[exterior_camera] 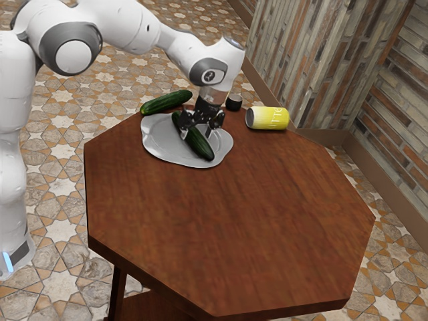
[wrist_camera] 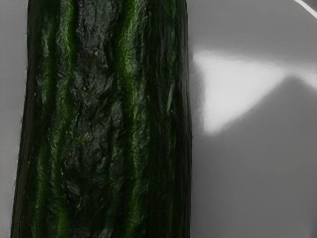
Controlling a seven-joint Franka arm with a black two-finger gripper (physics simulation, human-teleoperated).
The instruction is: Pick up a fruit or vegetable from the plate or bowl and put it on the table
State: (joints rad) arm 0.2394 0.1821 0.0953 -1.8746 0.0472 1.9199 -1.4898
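Note:
My gripper [exterior_camera: 196,135] is low over the grey plate [exterior_camera: 157,144] in the exterior view, its fingers apart on either side of a dark green cucumber [exterior_camera: 200,146]. The cucumber lies across the plate, and the hand hides part of its middle. I see no grip on it from both sides. Close under the hand in the wrist view is the ridged skin of the cucumber [wrist_camera: 104,119], with the shiny plate [wrist_camera: 252,163] beside it.
Another cucumber [exterior_camera: 166,102] lies at the table's far edge, just beyond the plate. A yellow can [exterior_camera: 268,118] on its side and a small dark round object [exterior_camera: 233,102] are beyond the plate toward the exterior view's right, on the wooden table [exterior_camera: 234,227].

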